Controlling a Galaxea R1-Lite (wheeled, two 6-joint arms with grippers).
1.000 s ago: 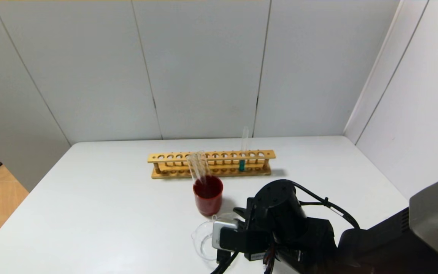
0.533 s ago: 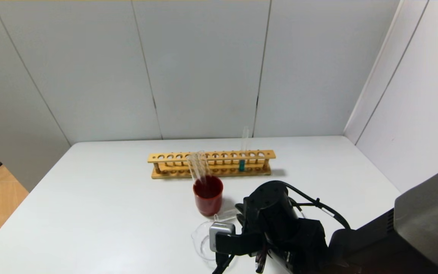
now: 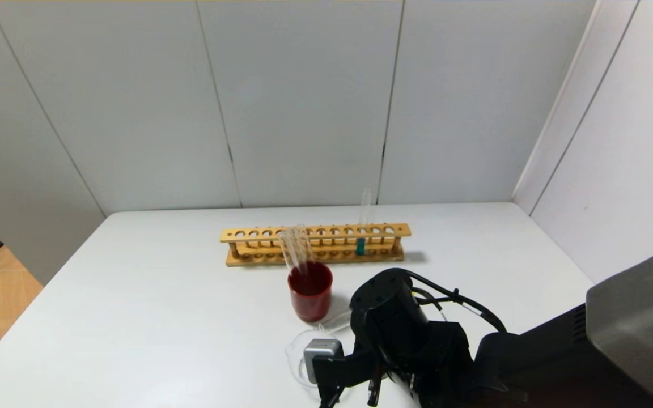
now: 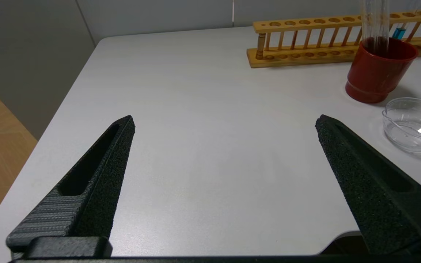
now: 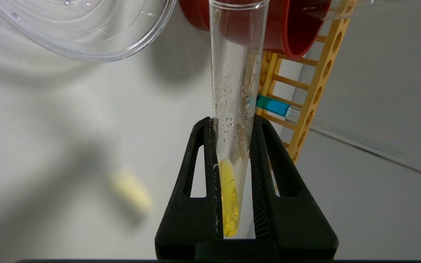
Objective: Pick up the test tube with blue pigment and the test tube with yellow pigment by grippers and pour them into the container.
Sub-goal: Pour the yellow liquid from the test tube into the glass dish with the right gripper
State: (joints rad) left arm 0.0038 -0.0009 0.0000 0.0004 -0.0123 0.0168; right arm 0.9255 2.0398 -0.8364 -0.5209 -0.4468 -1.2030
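Note:
My right gripper (image 5: 233,122) is shut on the test tube with yellow pigment (image 5: 234,73). The tube is tilted and its yellow liquid lies near its rounded bottom, between the fingers. Its mouth points at the rim of the clear glass container (image 5: 82,33), which also shows in the head view (image 3: 297,354) beside my right arm. The test tube with blue pigment (image 3: 361,238) stands in the wooden rack (image 3: 315,233). My left gripper (image 4: 225,122) is open and empty over the table's left part.
A dark-red cup (image 3: 310,294) holding colourless tubes (image 3: 297,249) stands between the rack and the container, close to the held tube. The white table (image 3: 162,317) ends at a wall behind and on the right.
My right arm has moved left towards the container and its wrist has turned, tilting the yellow tube further over. The left gripper and the blue tube have not moved.

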